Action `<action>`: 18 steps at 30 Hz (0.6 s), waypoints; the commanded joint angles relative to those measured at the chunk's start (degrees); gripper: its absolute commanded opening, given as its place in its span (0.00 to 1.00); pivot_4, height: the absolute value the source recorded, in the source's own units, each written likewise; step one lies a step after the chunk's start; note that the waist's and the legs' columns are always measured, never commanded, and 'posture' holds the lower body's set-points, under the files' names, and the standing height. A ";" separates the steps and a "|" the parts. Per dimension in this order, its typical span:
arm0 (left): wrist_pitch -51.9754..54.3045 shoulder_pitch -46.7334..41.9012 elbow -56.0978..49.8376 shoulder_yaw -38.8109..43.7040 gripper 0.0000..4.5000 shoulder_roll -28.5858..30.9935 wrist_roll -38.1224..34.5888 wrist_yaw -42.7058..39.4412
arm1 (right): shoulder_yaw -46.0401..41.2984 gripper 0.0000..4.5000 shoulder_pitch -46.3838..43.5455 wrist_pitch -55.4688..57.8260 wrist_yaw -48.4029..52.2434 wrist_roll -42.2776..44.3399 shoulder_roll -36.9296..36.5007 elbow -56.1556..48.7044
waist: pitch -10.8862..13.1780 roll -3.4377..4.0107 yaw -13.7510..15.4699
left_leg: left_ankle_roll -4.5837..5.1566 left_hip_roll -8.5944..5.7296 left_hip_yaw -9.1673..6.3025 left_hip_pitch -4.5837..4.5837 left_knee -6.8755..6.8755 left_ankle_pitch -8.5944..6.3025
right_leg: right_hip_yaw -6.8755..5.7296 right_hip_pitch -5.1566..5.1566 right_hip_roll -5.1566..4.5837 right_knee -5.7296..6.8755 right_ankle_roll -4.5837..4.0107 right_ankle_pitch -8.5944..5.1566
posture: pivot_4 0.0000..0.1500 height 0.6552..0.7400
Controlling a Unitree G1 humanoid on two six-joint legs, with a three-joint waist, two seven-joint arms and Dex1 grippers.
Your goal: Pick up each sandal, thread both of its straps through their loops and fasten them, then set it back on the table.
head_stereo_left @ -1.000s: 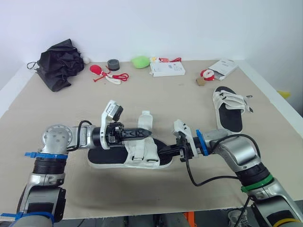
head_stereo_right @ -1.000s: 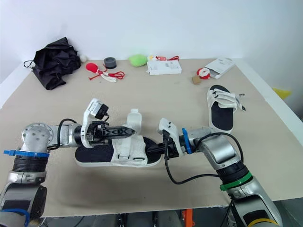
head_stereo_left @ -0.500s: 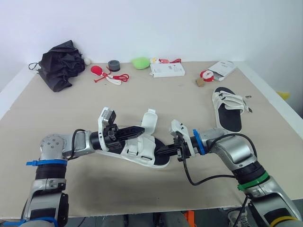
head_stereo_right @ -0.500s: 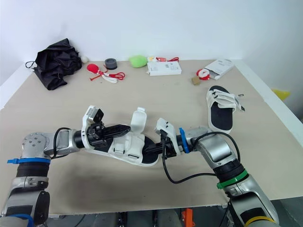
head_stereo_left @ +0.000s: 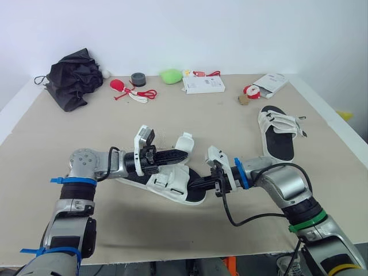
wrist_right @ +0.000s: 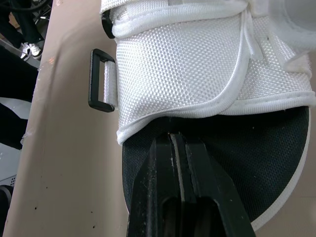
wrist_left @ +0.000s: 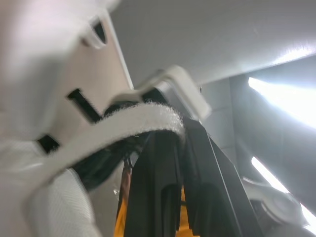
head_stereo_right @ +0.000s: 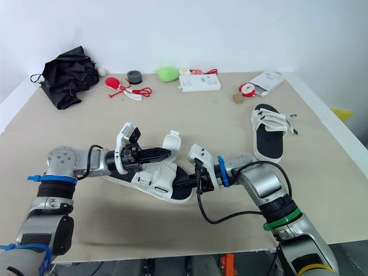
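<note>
A white sandal with a black sole (head_stereo_left: 170,181) lies at an angle on the table's near middle. My right gripper (head_stereo_left: 194,184) is shut and rests on the sole at one end, and the right wrist view shows its tips (wrist_right: 174,140) pressing on the black sole beside the woven white upper. From the left, my left gripper (head_stereo_left: 181,154) is shut on a white strap (head_stereo_left: 185,141) that stands up from the sandal; the strap (wrist_left: 129,124) curls over its tips. A black loop (wrist_right: 100,80) hangs at the upper's side. The second sandal (head_stereo_left: 278,134) lies flat at the right with its straps across.
Along the table's far edge lie a crumpled black bag (head_stereo_left: 72,77), a red item with cord (head_stereo_left: 127,89), a grey tape roll (head_stereo_left: 137,78), a green lump (head_stereo_left: 170,75), a white box (head_stereo_left: 203,84) and a white packet (head_stereo_left: 270,82). The table's right edge runs close to the second sandal.
My left arm has moved right along the sandal, and the raised strap has come lower and further right. The right gripper has stayed shut, pressing on the sole.
</note>
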 commanded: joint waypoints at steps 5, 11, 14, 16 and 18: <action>-3.29 -1.65 5.66 2.43 0.15 -2.63 10.00 5.75 | 0.08 0.00 1.54 1.03 -0.97 0.04 -0.22 -0.81 | -0.01 -0.01 0.05 | 0.00 0.00 -0.01 0.03 0.00 0.00 | -0.02 0.04 -0.09 0.00 0.00 0.00 | 1.00 1.00; -7.91 -4.45 11.90 6.03 0.64 -6.10 16.46 11.07 | -0.26 0.00 1.68 1.42 -1.45 0.22 -0.05 -1.09 | -0.05 -0.05 0.08 | 0.01 -0.02 -0.03 0.07 0.01 0.01 | -0.06 0.08 -0.14 0.00 0.05 0.03 | 1.00 1.00; -9.69 -4.82 12.22 8.53 0.75 -7.42 17.98 13.76 | -0.52 0.00 2.23 1.66 -1.60 0.37 -0.35 -1.50 | -0.06 -0.05 0.01 | 0.00 -0.02 0.01 0.13 -0.03 0.00 | -0.01 0.12 -0.15 -0.01 0.03 0.02 | 1.00 1.00; -10.30 -5.01 11.92 10.20 0.75 -8.04 17.93 13.85 | -0.65 0.00 2.49 1.65 -1.59 0.35 -0.46 -1.61 | -0.06 -0.05 0.06 | 0.00 -0.03 0.01 0.13 -0.09 0.00 | -0.02 0.12 -0.16 -0.04 0.03 0.00 | 1.00 1.00; -10.56 -5.19 11.92 11.59 0.75 -8.51 18.11 14.01 | -0.74 0.00 2.48 1.65 -1.54 0.27 -0.40 -1.53 | -0.06 -0.05 0.07 | -0.01 -0.04 0.01 0.13 -0.11 0.00 | -0.03 0.12 -0.17 -0.05 0.03 -0.01 | 1.00 1.00</action>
